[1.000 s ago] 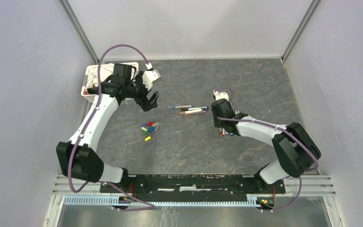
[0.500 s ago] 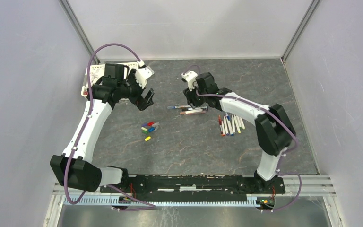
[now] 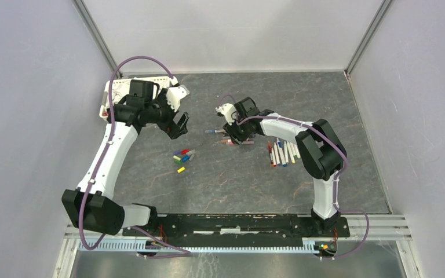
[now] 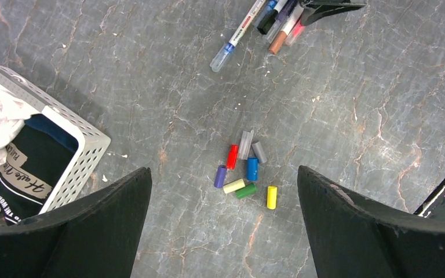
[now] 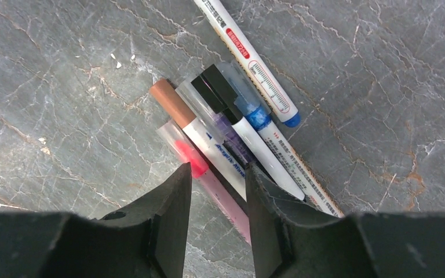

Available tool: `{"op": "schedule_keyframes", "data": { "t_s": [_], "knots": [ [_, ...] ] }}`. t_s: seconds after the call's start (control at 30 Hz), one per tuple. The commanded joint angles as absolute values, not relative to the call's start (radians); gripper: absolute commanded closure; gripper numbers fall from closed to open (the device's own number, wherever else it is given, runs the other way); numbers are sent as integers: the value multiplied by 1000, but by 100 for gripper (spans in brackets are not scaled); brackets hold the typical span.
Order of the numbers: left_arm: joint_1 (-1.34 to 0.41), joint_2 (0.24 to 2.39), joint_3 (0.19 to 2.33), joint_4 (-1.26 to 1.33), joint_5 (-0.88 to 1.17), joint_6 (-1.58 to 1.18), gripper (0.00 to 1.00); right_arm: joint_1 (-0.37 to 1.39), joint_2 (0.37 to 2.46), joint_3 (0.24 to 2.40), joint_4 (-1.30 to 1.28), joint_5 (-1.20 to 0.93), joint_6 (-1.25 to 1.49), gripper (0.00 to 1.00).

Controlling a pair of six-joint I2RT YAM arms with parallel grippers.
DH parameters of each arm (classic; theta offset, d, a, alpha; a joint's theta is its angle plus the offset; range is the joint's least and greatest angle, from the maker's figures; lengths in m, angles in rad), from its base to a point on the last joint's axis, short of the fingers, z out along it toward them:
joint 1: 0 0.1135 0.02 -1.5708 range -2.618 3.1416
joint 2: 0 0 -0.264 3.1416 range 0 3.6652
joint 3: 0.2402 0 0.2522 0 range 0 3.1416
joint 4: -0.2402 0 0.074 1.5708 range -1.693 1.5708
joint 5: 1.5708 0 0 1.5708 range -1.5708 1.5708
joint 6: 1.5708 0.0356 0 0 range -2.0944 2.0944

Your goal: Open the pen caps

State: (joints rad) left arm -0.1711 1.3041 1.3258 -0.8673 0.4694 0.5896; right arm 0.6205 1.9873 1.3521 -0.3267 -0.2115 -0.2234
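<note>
Now the right hand (image 5: 217, 174) sits low over the bundle of pens (image 5: 208, 124). Its fingers (image 5: 168, 220) are slightly apart with barrels between them, and I cannot tell if they clamp. Meanwhile the left hand (image 4: 223, 172) hangs wide apart above the loose pen caps (image 4: 249, 168). All lies on a grey marbled worktop (image 3: 237, 179) with pale walls (image 3: 232, 35) around.

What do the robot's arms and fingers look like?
The left arm and right arm have white links and bulky black joints. A thin purple cable runs along each. A small white block sits at each wrist. The fingers are matte black, broad and wedge-shaped.
</note>
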Motion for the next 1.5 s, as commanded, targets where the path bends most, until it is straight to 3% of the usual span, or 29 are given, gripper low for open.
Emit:
{"op": "schedule_keyframes", "data": {
  "t_s": [0.0,0.23,0.47,0.8,1.2,1.47],
  "knots": [
    [-166,1285,1316,-876,471,614,0,621,1978,1331,-290,-249,-232,58],
    [-166,1291,1318,-879,473,620,0,621,1940,1233,-223,-265,-174,71],
    [-166,1292,1321,-883,477,623,0,624,1929,1183,-184,-308,-116,77],
    [-166,1303,1328,-892,500,631,0,627,1847,1097,-138,-347,-73,75],
    [-166,1308,1331,-903,519,637,0,630,1826,1102,-147,-267,-98,80],
    [-166,1310,1327,-905,523,640,0,666,1825,1048,-133,-184,-122,73]
  ]
}}
